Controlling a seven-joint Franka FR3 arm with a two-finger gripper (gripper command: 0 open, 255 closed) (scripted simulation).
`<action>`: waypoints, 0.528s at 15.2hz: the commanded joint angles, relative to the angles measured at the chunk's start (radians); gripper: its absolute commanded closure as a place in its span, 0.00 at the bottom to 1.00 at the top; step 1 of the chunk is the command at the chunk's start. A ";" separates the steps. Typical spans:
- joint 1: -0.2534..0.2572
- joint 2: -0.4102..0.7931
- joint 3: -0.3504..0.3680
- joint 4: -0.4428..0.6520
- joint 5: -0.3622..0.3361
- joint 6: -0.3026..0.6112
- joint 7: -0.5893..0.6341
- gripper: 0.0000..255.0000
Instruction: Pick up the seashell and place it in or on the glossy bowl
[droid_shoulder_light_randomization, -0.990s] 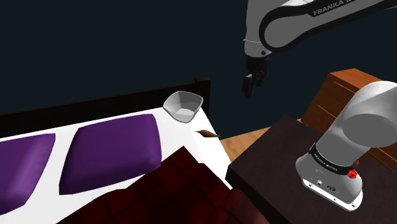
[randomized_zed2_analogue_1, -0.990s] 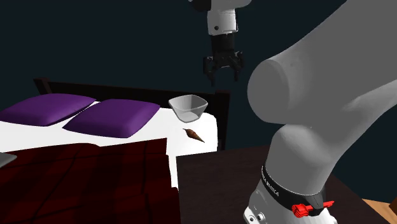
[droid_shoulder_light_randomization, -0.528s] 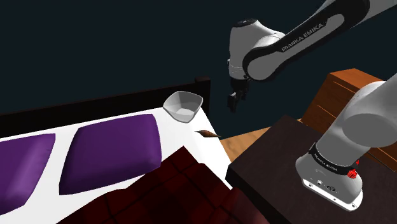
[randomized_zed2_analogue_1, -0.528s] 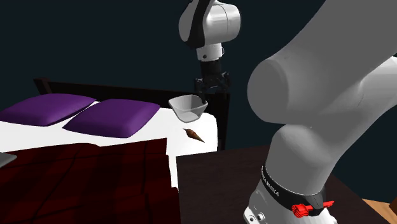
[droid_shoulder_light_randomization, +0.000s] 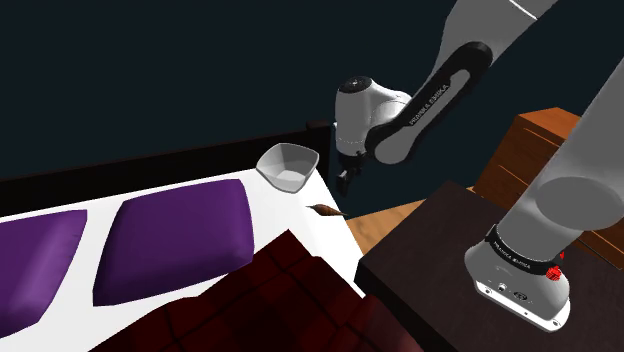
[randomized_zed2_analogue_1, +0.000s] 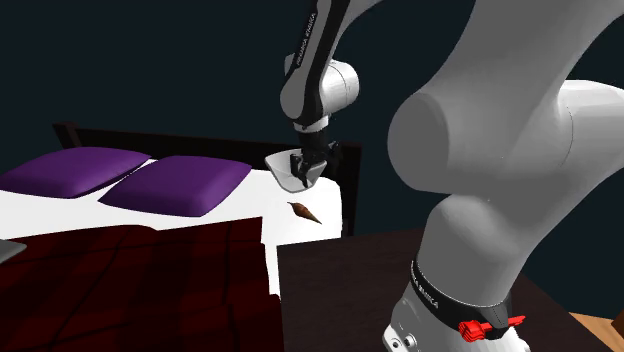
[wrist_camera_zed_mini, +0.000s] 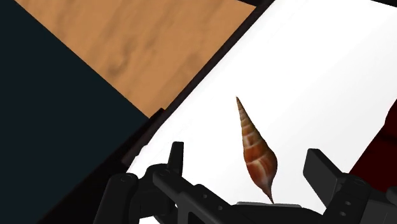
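At the shoulder view's lower right, the dark box stand (droid_shoulder_light_randomization: 420, 262) carries the base of the white arm (droid_shoulder_light_randomization: 530, 240), with a wooden dresser (droid_shoulder_light_randomization: 522, 150) behind it and a strip of wood floor (droid_shoulder_light_randomization: 385, 222) between stand and bed. Next comes the bed (droid_shoulder_light_randomization: 285, 215): a dark red quilt (droid_shoulder_light_randomization: 270, 305) covers its near part, and two purple pillows (droid_shoulder_light_randomization: 180, 235) lie side by side on the white sheet beyond the quilt. Close to the bed's corner on the stand's side, on bare sheet just past the quilt's edge, lies the seashell (droid_shoulder_light_randomization: 325, 210), a slim brown spiral cone tapering to a sharp point, flat on the sheet. From the wrist view the seashell (wrist_camera_zed_mini: 254, 149) runs lengthwise between the two black fingers (wrist_camera_zed_mini: 177, 159), its long tip pointing away from the hand (wrist_camera_zed_mini: 248, 153) toward the bed's edge. The fingers stand wide apart and neither touches it, so the hand holds nothing. The arm arches over from the stand and points the hand (droid_shoulder_light_randomization: 346, 180) down over this corner. In the shoulder view it hangs just right of the bowl and above the seashell, apart from both; in the second exterior view the hand (randomized_zed2_analogue_1: 310, 172) stands in front of the bowl and hides part of its rim. A little farther along the sheet, near the seashell but not touching it, the white bowl (droid_shoulder_light_randomization: 288, 167) sits upright, squarish with rounded corners, close to the dark headboard (droid_shoulder_light_randomization: 150, 168). Behind the headboard rises a plain dark wall (droid_shoulder_light_randomization: 150, 70)
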 joint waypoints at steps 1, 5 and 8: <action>0.013 0.086 -0.010 0.037 -0.109 0.048 0.084 0.00; 0.086 0.266 -0.084 0.144 -0.314 0.116 0.241 0.00; 0.155 0.392 -0.148 0.238 -0.427 0.156 0.331 0.00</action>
